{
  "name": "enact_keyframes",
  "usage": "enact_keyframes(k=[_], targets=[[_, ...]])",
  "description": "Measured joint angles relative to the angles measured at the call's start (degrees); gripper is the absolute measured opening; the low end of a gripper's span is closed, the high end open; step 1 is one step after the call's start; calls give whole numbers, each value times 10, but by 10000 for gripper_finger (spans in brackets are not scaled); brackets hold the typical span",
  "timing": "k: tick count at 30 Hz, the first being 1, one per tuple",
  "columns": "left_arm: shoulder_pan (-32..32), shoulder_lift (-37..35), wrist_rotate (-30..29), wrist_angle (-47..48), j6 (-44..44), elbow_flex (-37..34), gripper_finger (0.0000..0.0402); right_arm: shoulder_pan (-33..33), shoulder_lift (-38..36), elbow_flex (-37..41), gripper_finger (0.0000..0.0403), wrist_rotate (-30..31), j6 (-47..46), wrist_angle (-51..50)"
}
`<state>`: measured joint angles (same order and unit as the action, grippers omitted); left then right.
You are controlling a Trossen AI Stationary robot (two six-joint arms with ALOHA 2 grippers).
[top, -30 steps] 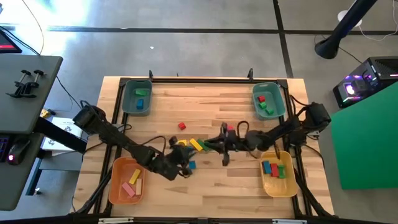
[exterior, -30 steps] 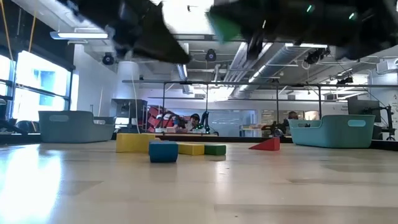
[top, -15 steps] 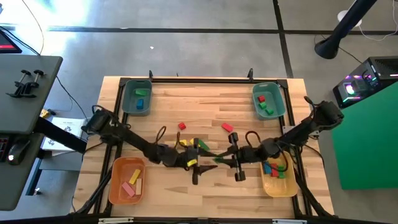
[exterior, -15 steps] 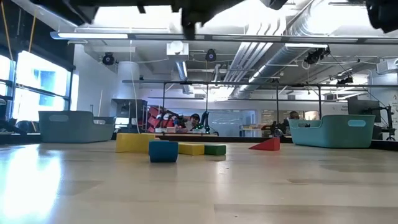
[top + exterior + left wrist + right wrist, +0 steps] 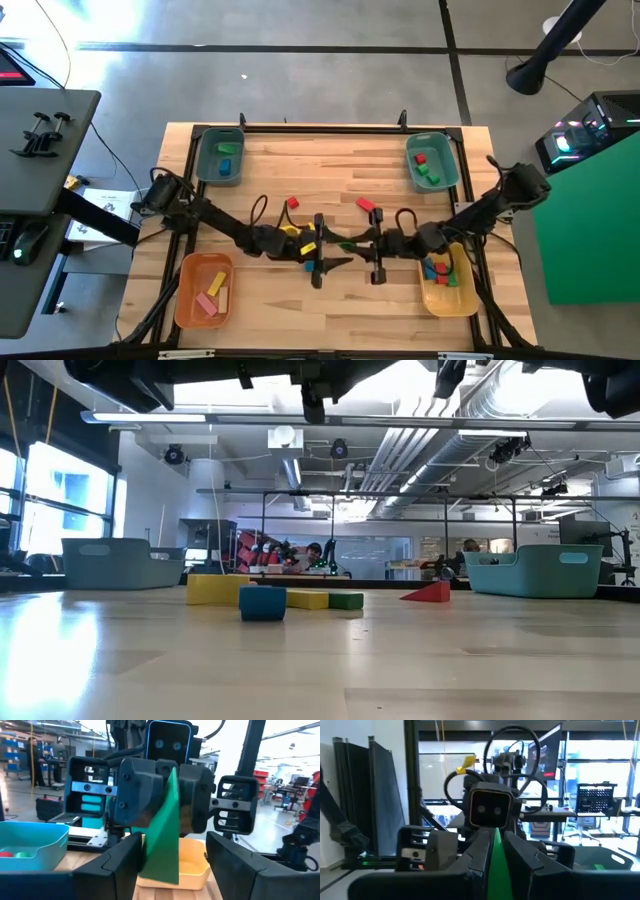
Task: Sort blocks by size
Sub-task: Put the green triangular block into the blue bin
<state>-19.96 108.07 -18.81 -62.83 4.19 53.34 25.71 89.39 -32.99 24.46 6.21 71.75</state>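
Handoff territory here, right over the middle of the bench (image 5: pixel 330 305). Right end effector (image 5: pixel 350 245) is clenched on a green block (image 5: pixel 162 827), which stands upright between its dark fingers in both wrist views, up in the air and off the wood. Left end effector (image 5: pixel 335 262) sits nose to nose with it, fingers (image 5: pixel 117 862) spread wide on either side of the green block and not pinching it, but ready to take it.

Rest of the blocks are scattered around. On the bench there's a red block (image 5: pixel 292 203) and another red one (image 5: pixel 366 205) toward the far side, plus a yellow block (image 5: pixel 291 231) just beside the left arm. From bench level you get a blue cube (image 5: pixel 262 603) in front, a yellow bar (image 5: pixel 217 589) behind it, then a smaller yellow block (image 5: pixel 307 599), a small green block (image 5: pixel 346 600) and a red wedge shape (image 5: pixel 428 593).

Bins at the corners:
- far left teal bin (image 5: pixel 207 168) holds green and blue pieces
- far right teal bin (image 5: pixel 448 170) has red and green
- near left orange bin (image 5: pixel 186 300) has pink and yellow bars
- near right yellow bin (image 5: pixel 450 303) has red, blue and green ones
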Motion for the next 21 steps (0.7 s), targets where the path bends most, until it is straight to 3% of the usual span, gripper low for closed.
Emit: enact_keyframes(k=[6, 15, 21], targets=[[2, 0, -3, 5, 2, 0, 170, -6, 3, 0, 37, -3, -13, -4], [-1, 0, -17, 19, 0, 0, 47, -6, 3, 0, 38, -16, -17, -24], [-23, -5, -93, 87, -13, 6, 47, -8, -1, 0, 125, -24, 4, -71]])
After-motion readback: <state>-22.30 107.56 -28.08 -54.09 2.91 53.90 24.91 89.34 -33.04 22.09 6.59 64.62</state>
